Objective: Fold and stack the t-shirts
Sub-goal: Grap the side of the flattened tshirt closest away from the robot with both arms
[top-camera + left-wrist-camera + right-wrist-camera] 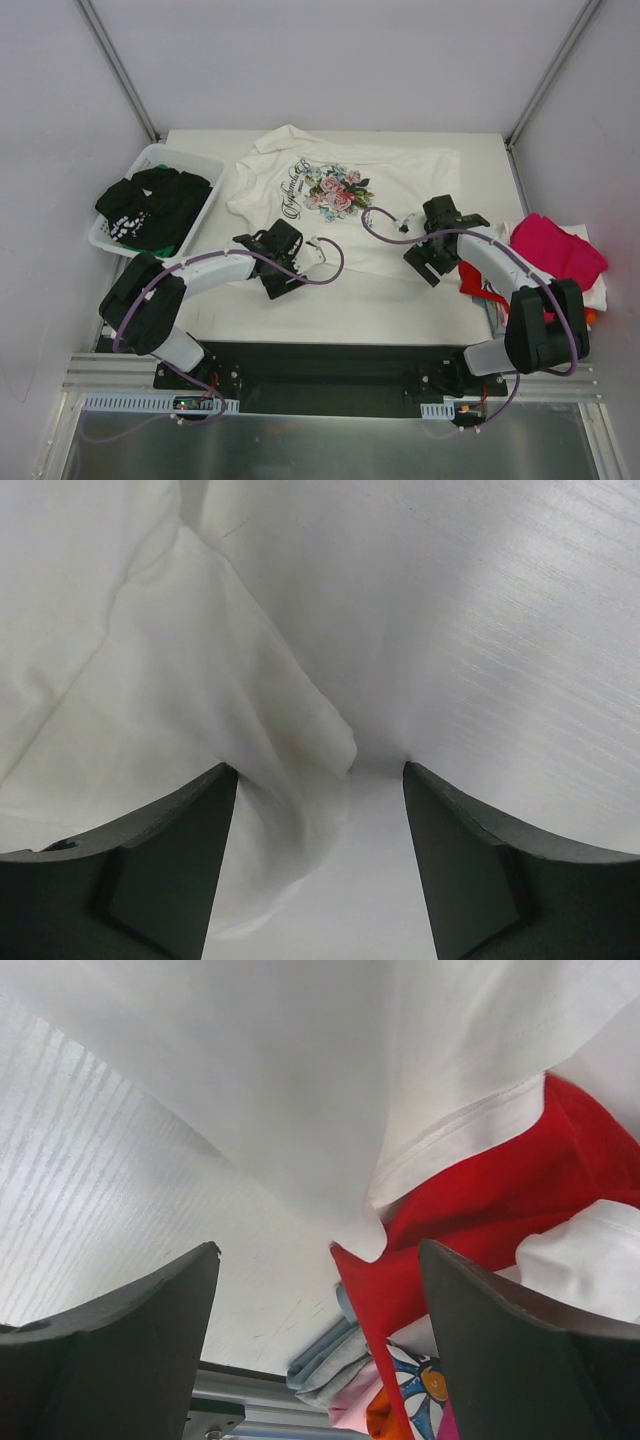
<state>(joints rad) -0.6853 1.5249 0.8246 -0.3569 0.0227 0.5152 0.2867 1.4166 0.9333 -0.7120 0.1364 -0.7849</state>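
Observation:
The white t-shirt with the floral print (340, 195) lies spread on the table, print up. My left gripper (287, 262) is open at its near left hem; in the left wrist view a white cloth corner (290, 730) lies between the open fingers of the left gripper (320, 772). My right gripper (432, 256) is open at the near right hem. In the right wrist view the hem corner (350, 1210) and a red tee (480, 1190) sit between the fingers of the right gripper (320, 1250). A magenta tee (555, 250) tops the stack at the right.
A white plastic basket (202, 165) at the far left holds a black tee with white print (150, 205). The right stack also shows red, white and orange cloth (478, 285) at the table's right edge. Bare table (360, 305) lies between the shirt and the arm bases.

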